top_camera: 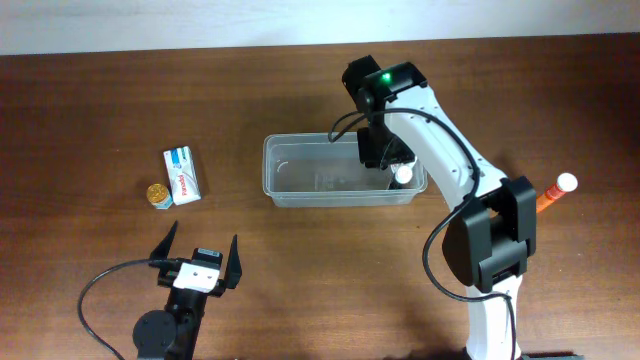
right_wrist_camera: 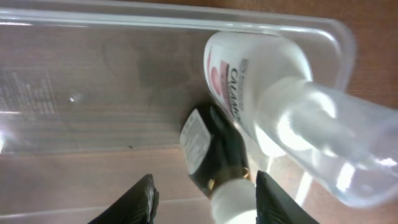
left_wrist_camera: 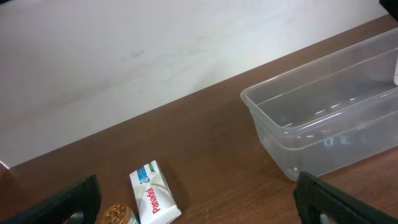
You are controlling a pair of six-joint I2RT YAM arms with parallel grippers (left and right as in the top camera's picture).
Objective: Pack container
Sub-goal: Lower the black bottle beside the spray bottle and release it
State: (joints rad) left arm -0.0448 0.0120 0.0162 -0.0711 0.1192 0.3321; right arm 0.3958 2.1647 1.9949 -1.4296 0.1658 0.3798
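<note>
**Mia:** Where is the container?

**Tom:** The container (top_camera: 300, 178) sits in the middle of the surface (top_camera: 100, 100). The right gripper (right_wrist_camera: 205, 180) is above its right end.

**Mia:** Is it holding something?

**Tom:** Its fingers are spread partway. A dark bottle (right_wrist_camera: 211, 146) with a white cap is between them. I see a gap on one side, so I think it is not pinched.

**Mia:** What could go wrong?

**Tom:** The cap is very close to one finger. If the gripper goes up crooked, it could hook the cap and tip the dark bottle over or drag it out.

**Mia:** Anything else?

**Tom:** A white bottle (right_wrist_camera: 249, 74) is just beside the dark one, by the end wall. I cannot tell if it stands straight or leans. A bump could knock it down.

**Mia:** And the container itself?

**Tom:** It looks like light plastic. A push on its wall might slide it away.

**Mia:** What about the other arm?

**Tom:** The left gripper (top_camera: 204, 238) is wide open and holds nothing. A box (top_camera: 182, 175) and a little jar (top_camera: 160, 195) lie near it. An orange tube (top_camera: 552, 193) lies far off on the right. The jar is round, so it might slip or roll when squeezed.
</note>
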